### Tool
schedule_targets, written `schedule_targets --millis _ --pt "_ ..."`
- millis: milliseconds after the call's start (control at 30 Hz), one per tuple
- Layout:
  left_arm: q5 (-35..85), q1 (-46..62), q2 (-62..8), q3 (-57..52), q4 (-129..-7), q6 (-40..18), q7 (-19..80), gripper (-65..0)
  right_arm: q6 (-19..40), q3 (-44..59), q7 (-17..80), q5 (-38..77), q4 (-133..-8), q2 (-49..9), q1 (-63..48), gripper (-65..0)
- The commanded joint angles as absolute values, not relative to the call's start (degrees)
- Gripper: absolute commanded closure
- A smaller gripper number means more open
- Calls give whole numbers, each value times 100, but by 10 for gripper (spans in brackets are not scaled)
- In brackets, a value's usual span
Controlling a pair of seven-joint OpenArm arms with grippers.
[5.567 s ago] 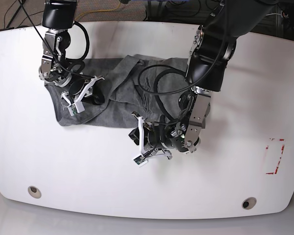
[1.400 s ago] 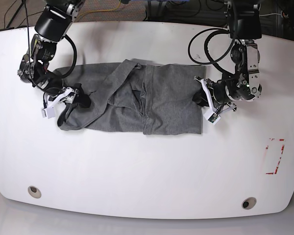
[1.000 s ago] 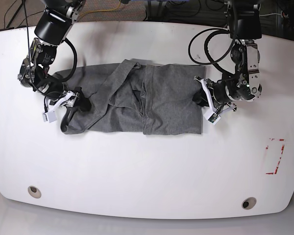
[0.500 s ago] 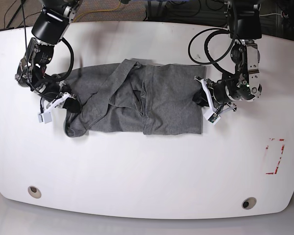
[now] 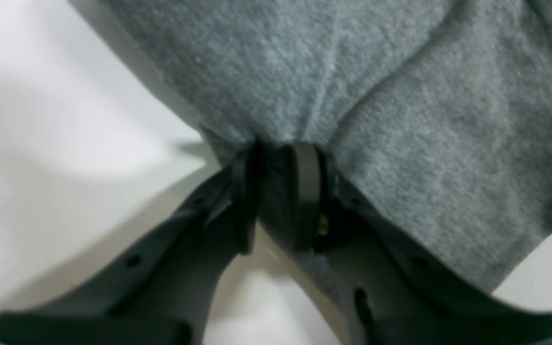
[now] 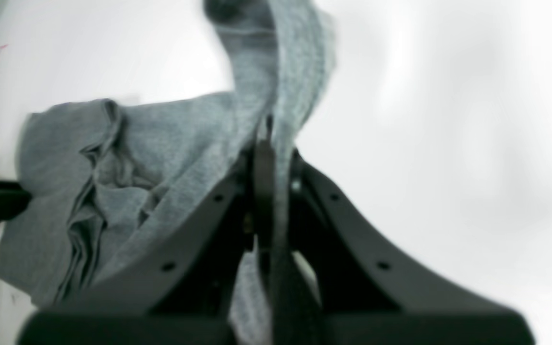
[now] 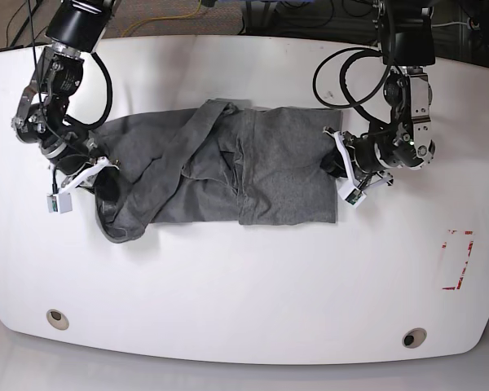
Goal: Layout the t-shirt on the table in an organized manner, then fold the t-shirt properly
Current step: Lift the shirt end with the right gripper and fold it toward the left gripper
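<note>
Both grippers clamped on the t-shirt (image 7: 228, 167), right gripper (image 7: 96, 169) drawn further outward, stretching it

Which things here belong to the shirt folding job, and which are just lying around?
Part of the job:
- t-shirt
- table
- left gripper, pinching the shirt
- right gripper, pinching the shirt

Just lying about:
- red tape marks
- grommet holes
- cables behind the table

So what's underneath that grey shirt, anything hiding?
Around the dark heather-grey cotton t-shirt only the glossy white table shows. The cloth is bunched in overlapping folds, so whatever lies beneath the middle is covered. Both hands pinch its ends: left hand, right hand.
</note>
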State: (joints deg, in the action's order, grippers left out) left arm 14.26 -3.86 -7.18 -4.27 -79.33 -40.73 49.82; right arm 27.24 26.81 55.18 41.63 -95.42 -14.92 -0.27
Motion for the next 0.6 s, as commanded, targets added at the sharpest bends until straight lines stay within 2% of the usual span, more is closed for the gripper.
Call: schedule_targets --millis 0,300,567 --pt "980 -356 -743 -215 -7881 -4000 5437 -103 2536 2598 5376 4303 -9947 -1552 -31 0" --pt "980 -365 -655 31 -7890 -4000 5437 -103 2062 1859 5376 4303 -10387 -1490 -75 0" --pt "989 -374 -532 31 -7873 -4000 5429 -103 1991 1437 5385 4303 -10826 -1147 -75 0"
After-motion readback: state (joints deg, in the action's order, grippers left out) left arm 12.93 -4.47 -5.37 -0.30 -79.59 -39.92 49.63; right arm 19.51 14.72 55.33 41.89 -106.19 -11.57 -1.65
